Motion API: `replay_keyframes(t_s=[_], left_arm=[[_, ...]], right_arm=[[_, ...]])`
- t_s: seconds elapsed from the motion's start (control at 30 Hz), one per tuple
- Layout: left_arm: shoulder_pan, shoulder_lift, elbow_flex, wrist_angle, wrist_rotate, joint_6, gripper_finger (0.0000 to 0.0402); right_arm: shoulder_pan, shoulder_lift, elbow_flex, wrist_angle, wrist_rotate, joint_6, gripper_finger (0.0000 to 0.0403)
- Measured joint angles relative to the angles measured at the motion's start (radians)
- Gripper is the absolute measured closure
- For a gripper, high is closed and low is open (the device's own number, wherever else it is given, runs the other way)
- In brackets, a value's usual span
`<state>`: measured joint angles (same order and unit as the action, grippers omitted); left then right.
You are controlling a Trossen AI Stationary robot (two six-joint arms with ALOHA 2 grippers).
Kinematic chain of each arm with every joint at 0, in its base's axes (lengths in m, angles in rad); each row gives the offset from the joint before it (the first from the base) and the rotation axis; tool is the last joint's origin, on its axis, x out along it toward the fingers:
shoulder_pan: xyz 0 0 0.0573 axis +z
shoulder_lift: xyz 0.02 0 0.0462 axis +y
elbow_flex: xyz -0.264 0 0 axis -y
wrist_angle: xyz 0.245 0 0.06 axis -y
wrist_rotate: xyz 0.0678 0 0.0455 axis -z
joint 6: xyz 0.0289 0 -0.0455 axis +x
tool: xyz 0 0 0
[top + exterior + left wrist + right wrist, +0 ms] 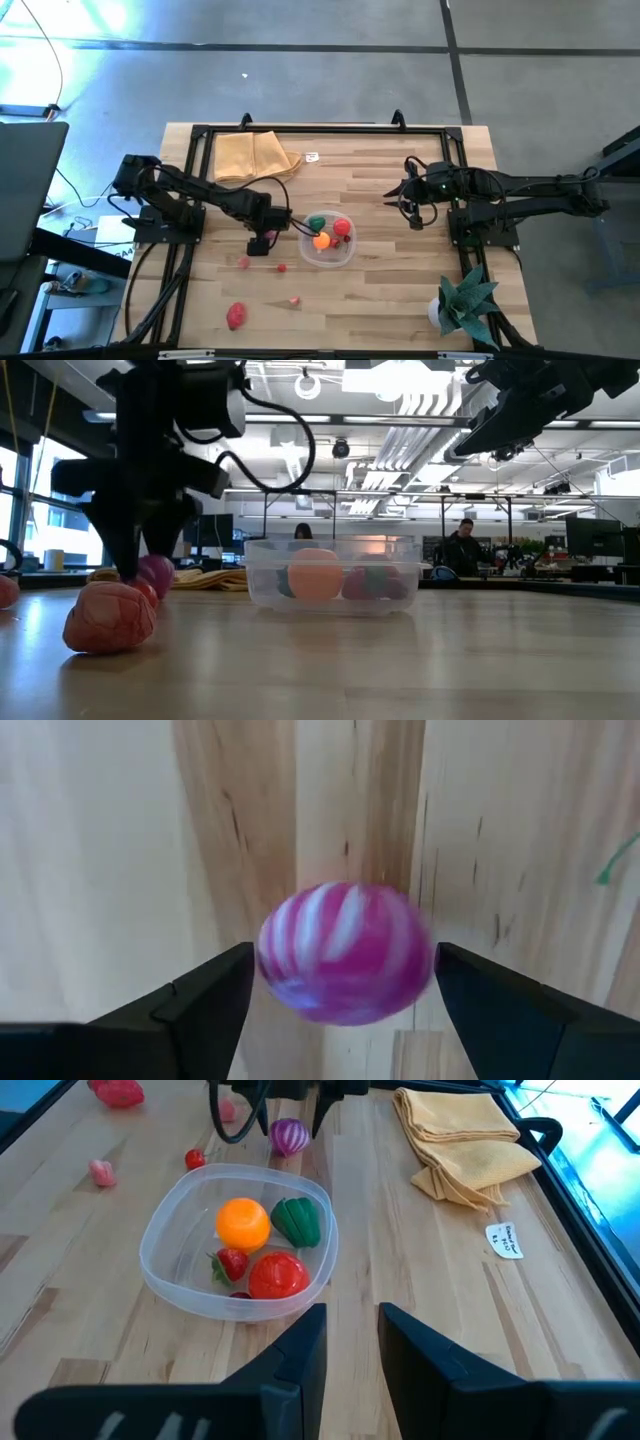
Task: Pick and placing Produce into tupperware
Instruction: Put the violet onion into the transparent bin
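Observation:
A magenta toy onion with white stripes (345, 950) lies on the table just left of the tupperware; it also shows in the right wrist view as the onion (289, 1135). My left gripper (262, 242) is down over it, open, one finger on each side. The round clear tub (305, 252) holds an orange fruit (243, 1222), a green vegetable (298, 1220), a red tomato (277, 1275) and a small strawberry (230, 1263). My right gripper (398, 190) hangs above the table to the right of the tub, its fingers (300, 1345) a narrow gap apart, holding nothing. My left gripper comes at the magenta onion from above, its fingers (215, 990) close against the onion's two opposite sides (268, 955). I cannot tell whether they touch it. The onion seems to rest on the table.
Loose produce lies near the table's near-left part: a red lump (236, 316), a pink piece (243, 262), a small red one (281, 267) and another pink one (294, 300). A tan folded cloth (255, 155) lies far left and a spiky potted plant (465, 300) near right. People sit in the room behind.

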<state>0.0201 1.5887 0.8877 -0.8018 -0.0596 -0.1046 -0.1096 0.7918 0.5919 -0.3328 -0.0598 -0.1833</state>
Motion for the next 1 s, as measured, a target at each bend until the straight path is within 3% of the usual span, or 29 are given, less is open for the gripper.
replay_keyframes(t_s=[0.7, 1.0], left_arm=[[0.000, 0.000, -0.012, 0.043, 0.001, 0.003, 0.0105], [0.000, -0.001, -0.012, 0.043, 0.003, -0.006, 0.0151]], right_arm=[[0.000, 0.000, 0.000, 0.000, 0.000, 0.000, 0.0320], [0.000, 0.000, 0.000, 0.000, 0.000, 0.000, 0.0320]])
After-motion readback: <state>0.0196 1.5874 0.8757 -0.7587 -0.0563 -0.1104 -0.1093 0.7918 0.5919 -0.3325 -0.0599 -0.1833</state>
